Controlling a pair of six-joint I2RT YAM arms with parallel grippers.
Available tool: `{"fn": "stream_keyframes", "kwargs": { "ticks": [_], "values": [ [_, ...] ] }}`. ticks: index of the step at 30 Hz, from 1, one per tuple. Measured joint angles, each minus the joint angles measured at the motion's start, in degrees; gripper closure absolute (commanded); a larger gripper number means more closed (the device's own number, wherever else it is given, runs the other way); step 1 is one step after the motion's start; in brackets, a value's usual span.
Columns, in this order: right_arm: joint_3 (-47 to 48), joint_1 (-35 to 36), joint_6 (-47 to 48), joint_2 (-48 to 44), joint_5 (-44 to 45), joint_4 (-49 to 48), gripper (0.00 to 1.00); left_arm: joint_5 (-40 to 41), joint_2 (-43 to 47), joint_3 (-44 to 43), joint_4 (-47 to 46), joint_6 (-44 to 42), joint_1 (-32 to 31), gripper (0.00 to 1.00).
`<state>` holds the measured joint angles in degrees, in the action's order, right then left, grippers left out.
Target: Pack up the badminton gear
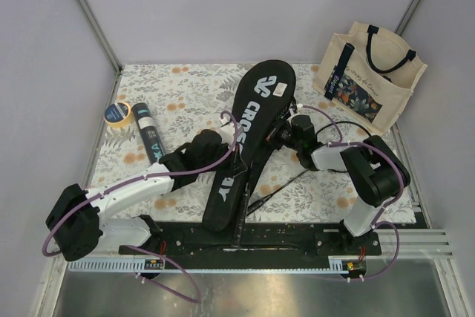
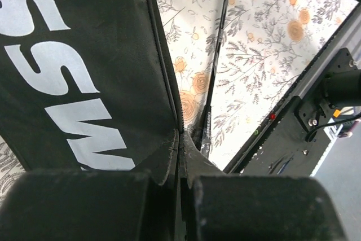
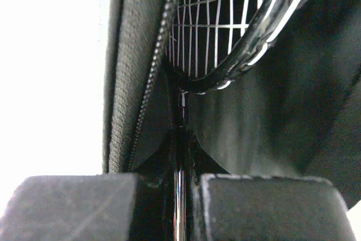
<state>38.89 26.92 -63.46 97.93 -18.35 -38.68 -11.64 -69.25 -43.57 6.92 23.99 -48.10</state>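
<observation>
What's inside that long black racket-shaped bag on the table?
Through the open zip of the long black CROSSWAY bag, the right wrist view shows the strung head of a thin black racket. The fabric covers the rest, so anything else inside is hidden.

Racket [image 3: 254,39] partly hidden (inside bag [image 3: 135,83])

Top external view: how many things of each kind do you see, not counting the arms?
Racket bag: 1
Racket: 2 visible
Black tube: 1
Tape roll: 1
Tote bag: 1
Total: 6
</observation>
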Motion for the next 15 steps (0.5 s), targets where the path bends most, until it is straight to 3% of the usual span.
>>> {"fn": "stream_keyframes", "kwargs": {
  "ticks": [8, 15],
  "values": [
    [0.09, -0.2, -5.38, 2.4, 3.39, -3.06, 1.0, 2.75, 0.22, 0.98, -0.44, 0.55, 0.0, 1.0],
    [0.9, -1.6, -6.91, 5.14, 5.9, -4.35, 1.0, 2.58, 4.44, 4.57, -2.25, 6.08, 0.0, 1.0]
  ]
}}
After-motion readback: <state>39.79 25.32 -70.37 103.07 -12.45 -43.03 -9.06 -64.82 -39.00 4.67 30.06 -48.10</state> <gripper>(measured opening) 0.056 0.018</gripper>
